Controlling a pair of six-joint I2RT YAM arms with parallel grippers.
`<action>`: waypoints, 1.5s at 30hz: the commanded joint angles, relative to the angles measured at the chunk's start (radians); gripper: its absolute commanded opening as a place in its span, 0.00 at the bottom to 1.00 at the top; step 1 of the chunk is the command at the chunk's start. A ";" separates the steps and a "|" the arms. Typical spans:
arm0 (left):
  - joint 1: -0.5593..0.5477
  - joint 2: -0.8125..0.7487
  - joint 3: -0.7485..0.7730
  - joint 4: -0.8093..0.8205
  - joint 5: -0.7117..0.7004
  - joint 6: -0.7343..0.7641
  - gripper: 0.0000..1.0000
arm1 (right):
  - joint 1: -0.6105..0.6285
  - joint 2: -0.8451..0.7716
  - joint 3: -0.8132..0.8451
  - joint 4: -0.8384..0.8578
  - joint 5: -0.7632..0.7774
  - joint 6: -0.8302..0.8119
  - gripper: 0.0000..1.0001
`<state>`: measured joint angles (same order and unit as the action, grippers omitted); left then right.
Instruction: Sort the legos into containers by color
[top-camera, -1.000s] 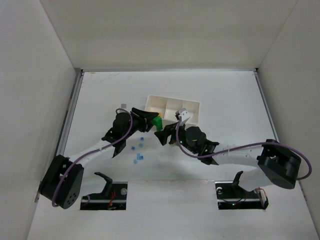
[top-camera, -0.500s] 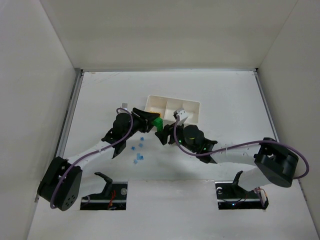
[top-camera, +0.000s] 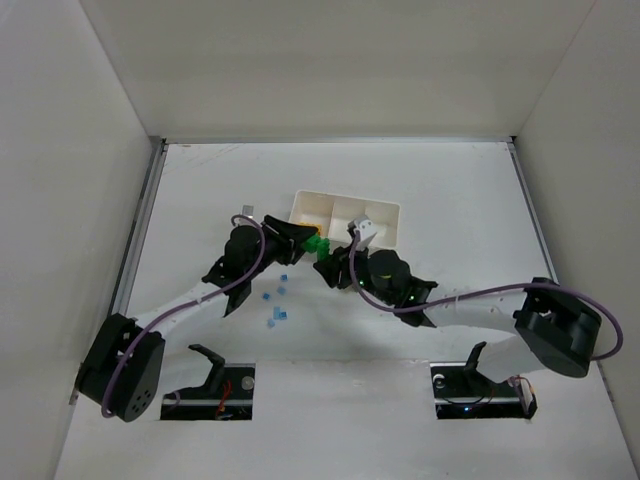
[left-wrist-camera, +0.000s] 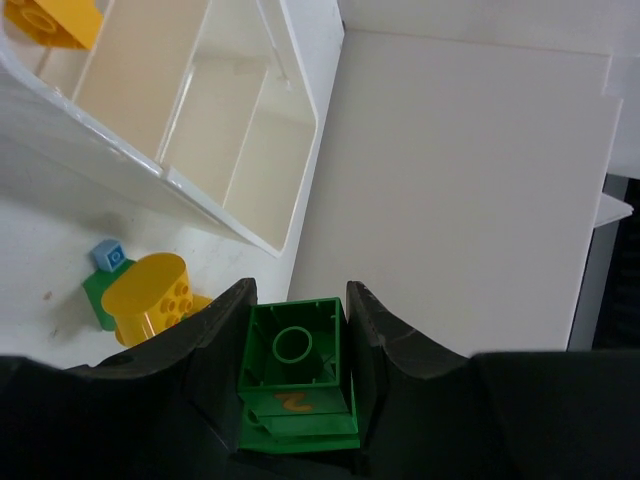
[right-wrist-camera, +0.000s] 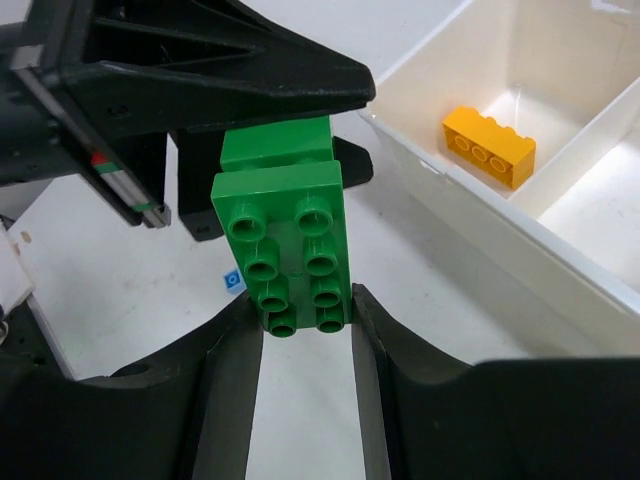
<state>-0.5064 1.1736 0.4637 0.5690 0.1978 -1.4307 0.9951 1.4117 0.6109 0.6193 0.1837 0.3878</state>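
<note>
My left gripper (left-wrist-camera: 298, 295) is shut on a green lego (left-wrist-camera: 297, 375), whose hollow underside faces the camera. In the right wrist view a long studded green lego (right-wrist-camera: 290, 240) sticks out from under the left arm's black fingers. My right gripper (right-wrist-camera: 305, 300) is shut on its near end, both jaws touching its sides. From above, both grippers meet at the green legos (top-camera: 320, 245) just in front of the white containers tray (top-camera: 345, 218). A yellow-orange lego (right-wrist-camera: 488, 147) lies in one end compartment.
Small light-blue legos (top-camera: 277, 318) are scattered on the table below the left gripper. A rounded yellow lego (left-wrist-camera: 150, 295), a tiny blue one (left-wrist-camera: 108, 256) and a green piece (left-wrist-camera: 95, 300) lie beside the tray's near wall (left-wrist-camera: 200, 190).
The right gripper's jaws have closed in onto the end of the green lego. The right arm stayed in place; the left gripper kept its hold.
</note>
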 joint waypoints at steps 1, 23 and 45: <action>0.035 -0.014 -0.023 0.025 -0.012 0.052 0.10 | -0.010 -0.079 0.006 0.008 0.010 0.003 0.34; 0.042 -0.095 0.015 -0.078 -0.029 0.157 0.10 | -0.258 0.105 0.265 -0.266 -0.024 0.048 0.42; 0.041 -0.088 0.036 -0.087 -0.017 0.168 0.11 | -0.297 0.038 0.218 -0.250 0.033 0.059 0.70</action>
<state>-0.4587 1.1007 0.4534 0.4622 0.1791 -1.2781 0.6750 1.5517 0.8421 0.3206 0.1860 0.4812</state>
